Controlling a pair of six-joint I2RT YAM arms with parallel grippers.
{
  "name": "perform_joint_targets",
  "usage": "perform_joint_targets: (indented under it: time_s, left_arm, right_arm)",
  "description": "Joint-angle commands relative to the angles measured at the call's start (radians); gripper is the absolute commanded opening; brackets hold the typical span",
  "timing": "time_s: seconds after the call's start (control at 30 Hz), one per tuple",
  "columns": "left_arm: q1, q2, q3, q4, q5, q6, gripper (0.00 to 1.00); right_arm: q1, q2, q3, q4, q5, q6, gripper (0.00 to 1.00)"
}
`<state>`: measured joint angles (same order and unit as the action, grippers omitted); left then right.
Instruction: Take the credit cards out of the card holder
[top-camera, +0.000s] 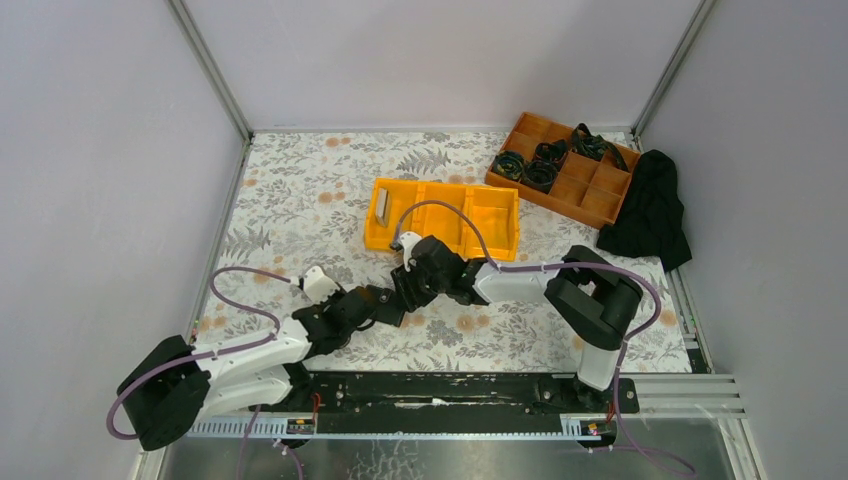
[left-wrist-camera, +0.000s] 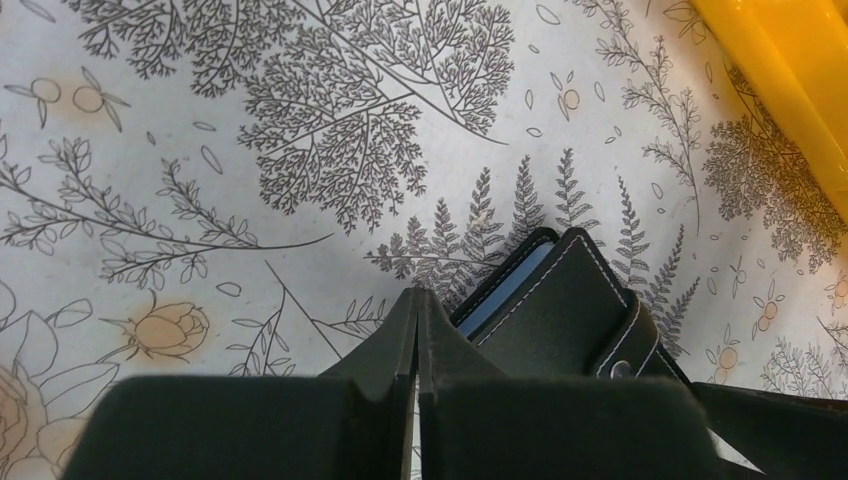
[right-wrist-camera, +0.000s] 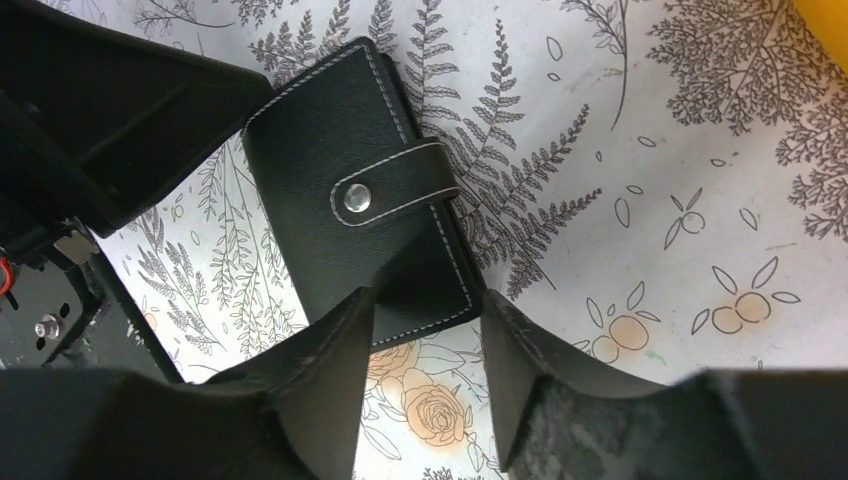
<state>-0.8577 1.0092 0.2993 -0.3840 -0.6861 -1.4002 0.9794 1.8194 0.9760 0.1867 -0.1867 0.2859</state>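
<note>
The card holder (right-wrist-camera: 360, 200), a black stitched wallet with its snap strap fastened, lies closed on the flowered table. My right gripper (right-wrist-camera: 428, 308) is open, its fingers astride the holder's near corner. My left gripper (left-wrist-camera: 418, 305) is shut with nothing seen between its fingers, and its tips rest on the table just left of the holder (left-wrist-camera: 565, 315). A pale blue-grey edge (left-wrist-camera: 510, 288) shows inside the holder's open side. In the top view both grippers (top-camera: 400, 295) stand at the holder and hide only part of it. A pale grey credit card (top-camera: 382, 205) leans in the yellow bin's left compartment.
The yellow three-compartment bin (top-camera: 512, 225) stands just beyond the grippers, and its corner shows in the left wrist view (left-wrist-camera: 790, 80). A brown divided tray (top-camera: 600, 210) with black coils sits at the back right, beside a black cloth (top-camera: 650, 210).
</note>
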Motion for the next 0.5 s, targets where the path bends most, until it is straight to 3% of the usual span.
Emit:
perform_joint_targets:
  time_s: [0.0,0.17,0.23,0.4,0.47]
  left_arm:
    - [-0.005,0.032,-0.007,0.110,0.022,0.047,0.00]
    - [-0.005,0.035,-0.033,0.165,0.030,0.050,0.00]
    - [-0.006,0.040,-0.035,0.177,0.031,0.050,0.00]
    - [-0.004,0.057,-0.023,0.181,0.016,0.069,0.01]
    - [-0.004,0.062,-0.009,0.175,0.000,0.084,0.09]
  right_arm:
    - [0.005,-0.019,-0.003,0.082,-0.013,0.019,0.44]
    - [0.007,-0.033,-0.020,0.080,-0.008,0.018,0.18]
    - [0.006,-0.035,-0.028,0.086,-0.012,0.025,0.03]
    - [0.006,-0.075,-0.067,0.100,0.001,0.048,0.00]
    - [0.005,-0.110,-0.089,0.099,0.030,0.054,0.00]
